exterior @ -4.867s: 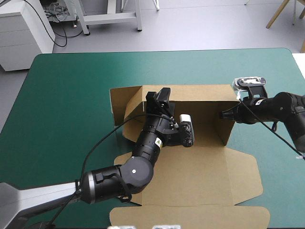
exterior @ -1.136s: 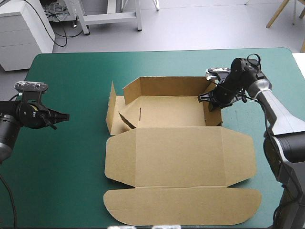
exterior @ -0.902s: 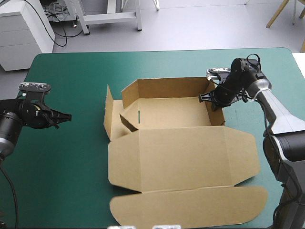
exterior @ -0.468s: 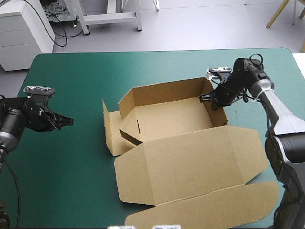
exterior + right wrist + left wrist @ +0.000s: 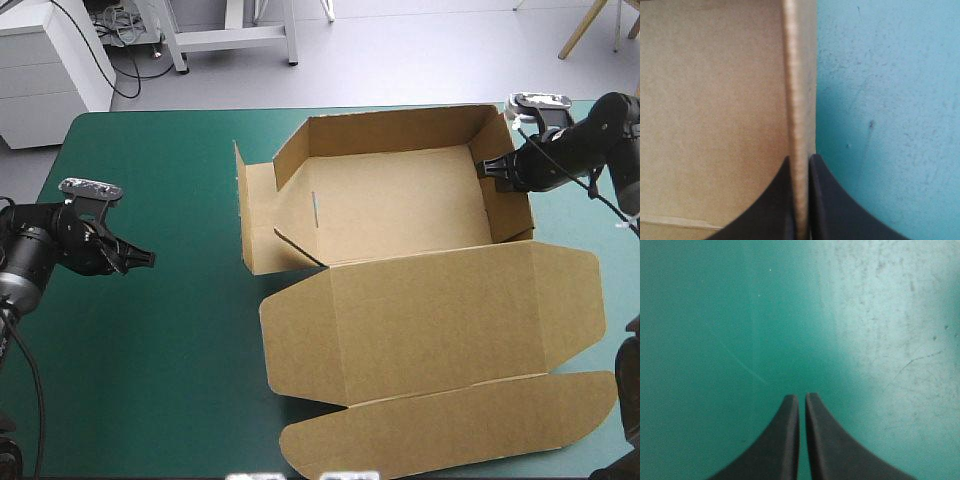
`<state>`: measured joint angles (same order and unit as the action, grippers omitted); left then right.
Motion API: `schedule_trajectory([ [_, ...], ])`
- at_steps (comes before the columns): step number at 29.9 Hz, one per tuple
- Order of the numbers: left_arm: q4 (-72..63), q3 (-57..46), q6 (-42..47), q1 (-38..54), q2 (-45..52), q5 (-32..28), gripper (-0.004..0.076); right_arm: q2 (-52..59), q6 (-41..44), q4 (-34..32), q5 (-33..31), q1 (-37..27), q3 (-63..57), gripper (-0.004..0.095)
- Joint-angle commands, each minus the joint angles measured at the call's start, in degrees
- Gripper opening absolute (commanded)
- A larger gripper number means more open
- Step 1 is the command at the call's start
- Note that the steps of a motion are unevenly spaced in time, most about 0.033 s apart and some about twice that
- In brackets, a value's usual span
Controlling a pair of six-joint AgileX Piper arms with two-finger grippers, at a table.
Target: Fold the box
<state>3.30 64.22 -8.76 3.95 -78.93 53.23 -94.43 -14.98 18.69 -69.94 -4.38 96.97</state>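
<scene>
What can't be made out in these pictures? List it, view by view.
High view: the right gripper on the box's right wall, too small to show the pinch.
Left wrist view: only teal-green cover beyond the shut left gripper; box out of frame.
Right wrist view: box's lid and other walls cut off.

No readable text.
The box (image 5: 430,320) shows bare brown board in every view, and the cover (image 5: 150,350) bare teal-green; no letters, numbers, labels or signs can be made out on either.
</scene>
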Motion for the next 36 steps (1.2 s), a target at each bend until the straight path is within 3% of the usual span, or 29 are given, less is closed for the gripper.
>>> schedule_trajectory([
  [1, -0.9, 1.6, -1.5, -0.4, 1.5, -2.3, 0.0110, 4.5, -0.2, 3.1, 0.9, -0.6, 1.5, -0.0019],
  [3, -0.9, 1.6, -1.8, -0.4, 1.5, -3.2, 0.0221, 5.0, -0.2, 3.5, 0.9, -0.6, 1.5, -0.0020],
  [7, -4.2, 1.6, -1.8, -0.4, 1.5, -5.2, 0.0517, 5.0, -0.2, 6.6, 0.9, -0.6, 1.4, -0.0019],
  [10, -9.0, 1.6, -1.8, -0.4, 1.5, -6.8, 0.0616, 5.0, -0.6, 7.7, 0.9, -0.6, 1.2, -0.0019],
  [20, -33.7, 1.6, -0.8, -0.4, 1.4, -5.0, 0.0596, 5.0, -1.6, 9.6, 0.9, -0.6, -1.0, -0.0019],
  [24, -41.3, 1.6, -6.8, -0.4, 1.4, -2.7, 0.0566, 5.0, -4.6, 13.9, 1.9, -0.6, -4.4, -0.0019],
  [32, -58.1, 1.6, -17.2, -0.4, 1.4, 3.8, 0.0468, 5.0, -6.5, 14.8, 7.1, 2.1, -10.2, -0.0019],
  [36, -60.9, 1.6, -20.3, -0.4, 1.4, 6.1, 0.0430, 5.0, -6.4, 14.8, 13.7, 5.2, -13.1, -0.0019],
])
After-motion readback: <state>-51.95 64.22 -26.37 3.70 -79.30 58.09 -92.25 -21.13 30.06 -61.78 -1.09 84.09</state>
